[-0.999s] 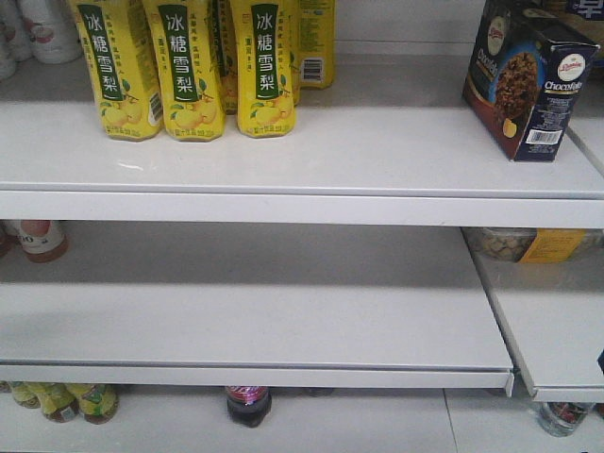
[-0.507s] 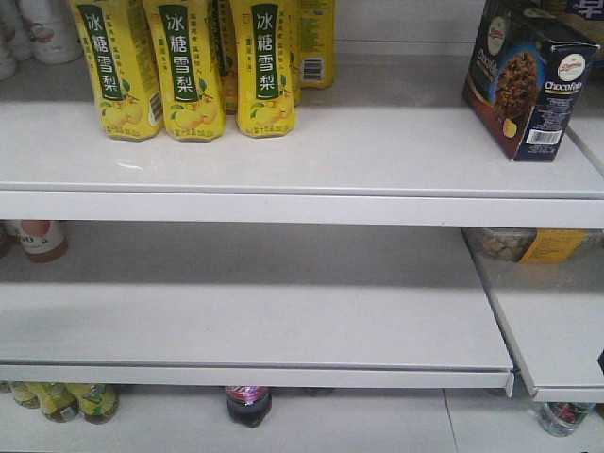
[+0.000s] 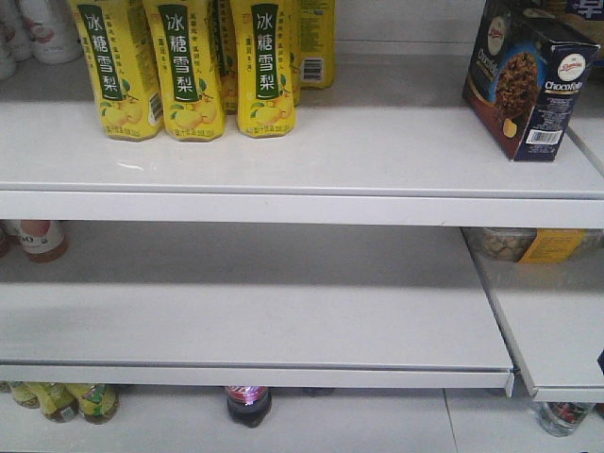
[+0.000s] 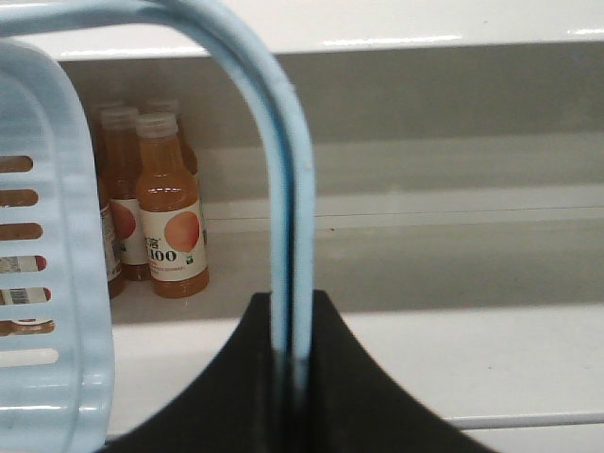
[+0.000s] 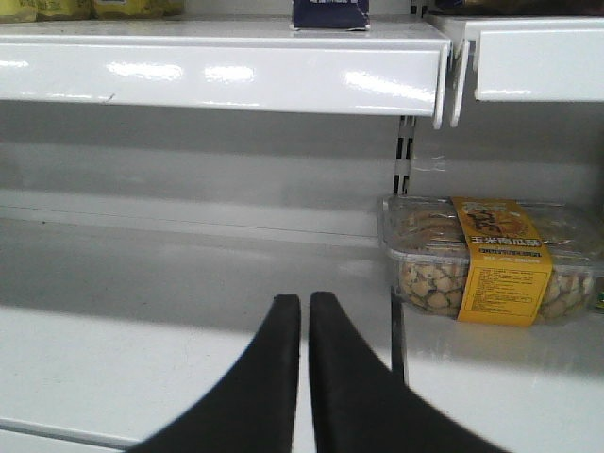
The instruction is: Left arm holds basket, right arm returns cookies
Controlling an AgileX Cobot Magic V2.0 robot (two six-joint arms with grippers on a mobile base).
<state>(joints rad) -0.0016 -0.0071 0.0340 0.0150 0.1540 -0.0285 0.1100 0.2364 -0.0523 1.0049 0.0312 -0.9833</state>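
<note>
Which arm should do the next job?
Right, probably. Its fingers are shut on nothing, and the cookies already stand on the shelf. The left gripper is clamped on the basket handle.

White store shelves with drinks and snacks.

On the upper shelf [image 3: 311,151] a row of yellow pear-drink bottles [image 3: 189,66] stands at the left, with white bottles [image 3: 38,28] behind them in the corner. The middle shelf [image 3: 255,321] carries a bottle with a white label [image 3: 42,239] at its far left. Under it, on the lowest level, green-labelled bottles [image 3: 66,401] and a dark bottle [image 3: 248,404] are partly hidden. A clear snack box with a yellow label [image 5: 491,260] lies on the right-hand shelf section. The left wrist view shows orange juice bottles [image 4: 156,212] standing close together on a shelf.
</note>
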